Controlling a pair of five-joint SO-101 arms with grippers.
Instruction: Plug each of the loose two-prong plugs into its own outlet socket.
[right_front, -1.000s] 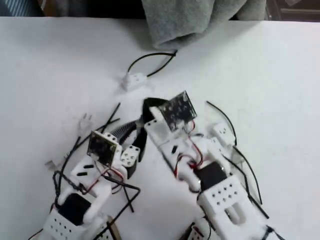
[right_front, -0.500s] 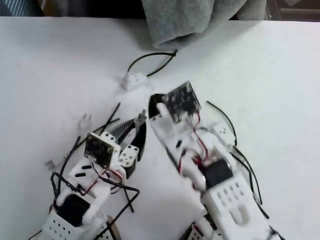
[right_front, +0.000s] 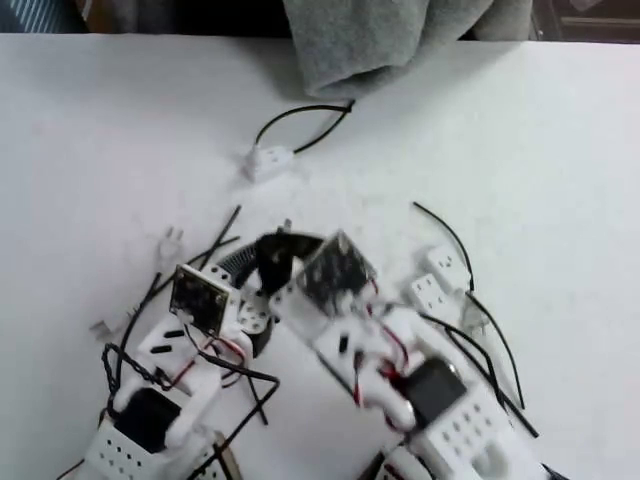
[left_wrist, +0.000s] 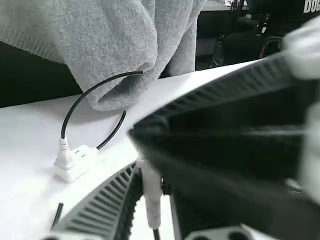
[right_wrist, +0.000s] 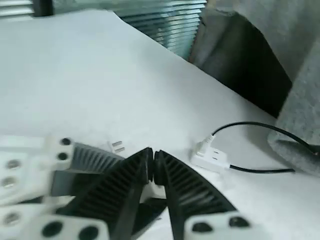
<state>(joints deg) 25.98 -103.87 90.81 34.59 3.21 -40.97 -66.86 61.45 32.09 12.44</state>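
Left fingers (left_wrist: 102, 214) clamp plug (left_wrist: 150, 192); right fingers (right_wrist: 180, 190) pinched together.

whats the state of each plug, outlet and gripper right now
far outlet: plug seated in it
upper right outlet: empty
lower right outlet: empty
plug on table: loose, unplugged
held plug: clamped in left gripper
left gripper: shut on held plug
right gripper: shut, tips touching
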